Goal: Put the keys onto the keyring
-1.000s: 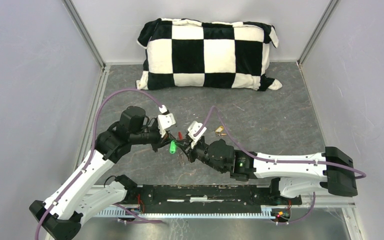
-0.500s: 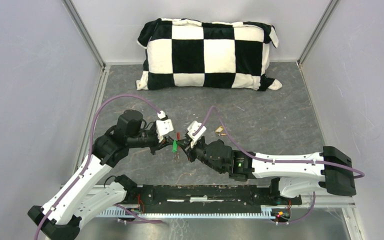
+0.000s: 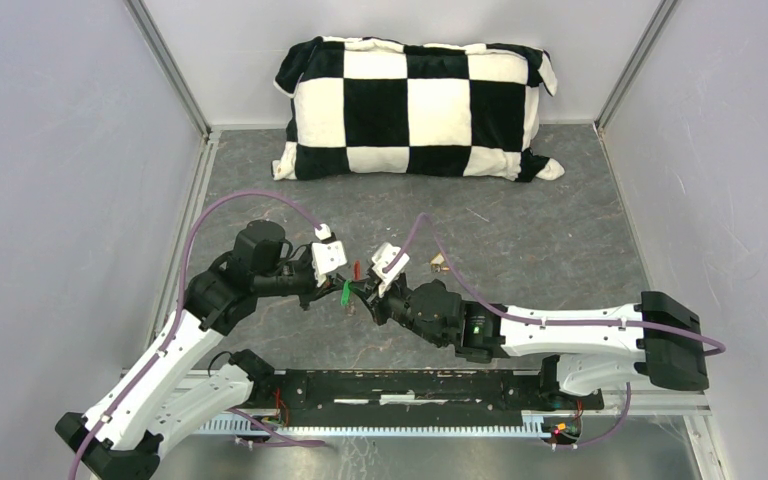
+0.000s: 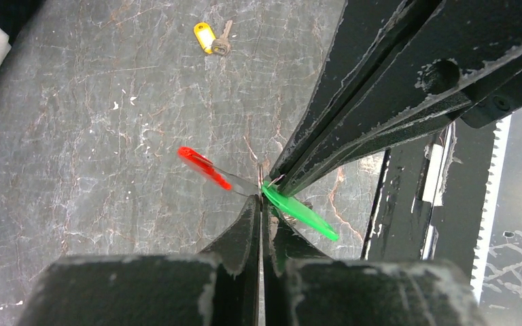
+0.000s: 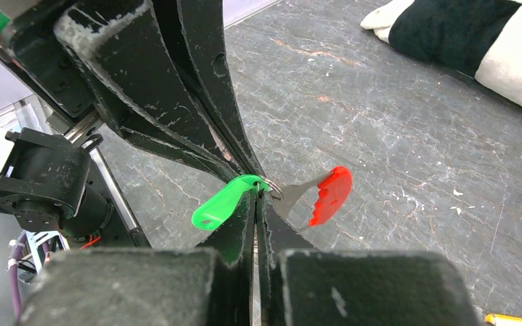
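A black-and-white checked pillow (image 3: 415, 105) lies along the back of a dark grey, marble-patterned counter (image 3: 540, 230), touching the rear wall (image 3: 410, 20). Pale grey walls close in both sides, with slanting metal posts (image 3: 168, 68) at the two back corners. White flecks (image 4: 117, 105) dot the counter's surface. A black bar (image 3: 410, 385) runs along the near edge, with a pale saw-toothed strip (image 3: 380, 428) just in front of it.
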Robot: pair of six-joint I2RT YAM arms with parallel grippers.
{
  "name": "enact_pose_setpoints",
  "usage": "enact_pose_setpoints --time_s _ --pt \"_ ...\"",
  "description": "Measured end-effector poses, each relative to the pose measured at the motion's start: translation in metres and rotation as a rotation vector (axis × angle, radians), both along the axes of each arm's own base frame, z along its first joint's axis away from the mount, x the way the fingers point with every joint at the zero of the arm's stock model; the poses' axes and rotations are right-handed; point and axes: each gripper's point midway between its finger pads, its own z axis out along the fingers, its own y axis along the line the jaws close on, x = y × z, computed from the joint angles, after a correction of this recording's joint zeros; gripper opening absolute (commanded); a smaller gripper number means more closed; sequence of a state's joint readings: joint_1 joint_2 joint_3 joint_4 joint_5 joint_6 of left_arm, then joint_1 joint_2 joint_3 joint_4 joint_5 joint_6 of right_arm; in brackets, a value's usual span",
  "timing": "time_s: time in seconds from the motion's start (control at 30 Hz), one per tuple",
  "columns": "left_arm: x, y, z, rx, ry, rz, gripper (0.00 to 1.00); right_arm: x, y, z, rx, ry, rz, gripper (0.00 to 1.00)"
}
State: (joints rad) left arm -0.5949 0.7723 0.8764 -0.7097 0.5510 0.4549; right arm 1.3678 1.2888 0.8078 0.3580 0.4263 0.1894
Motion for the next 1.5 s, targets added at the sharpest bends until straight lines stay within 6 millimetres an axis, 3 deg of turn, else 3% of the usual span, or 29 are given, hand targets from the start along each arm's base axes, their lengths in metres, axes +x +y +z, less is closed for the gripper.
enact_pose_setpoints --time_s 0.33,0.87,1.13,1.5 --pt "0.0 0.001 -0.001 0.008 -0.008 -0.003 0.02 0.001 0.001 0.001 0.009 0.005 -0.01 0.0" --pt "-0.003 -0.001 0.01 -0.016 -0.081 -0.058 0.02 0.003 -0.011 0.015 0.131 0.035 -0.058 0.0" --pt "-0.011 0.0 0.018 -0.04 -0.115 -0.087 0.02 0.011 -0.033 0.011 0.159 0.051 -0.129 0.0" --pt "-0.016 -0.003 0.031 -0.091 -0.164 -0.115 0.02 0.008 -0.033 0.022 0.224 0.049 -0.098 0.0"
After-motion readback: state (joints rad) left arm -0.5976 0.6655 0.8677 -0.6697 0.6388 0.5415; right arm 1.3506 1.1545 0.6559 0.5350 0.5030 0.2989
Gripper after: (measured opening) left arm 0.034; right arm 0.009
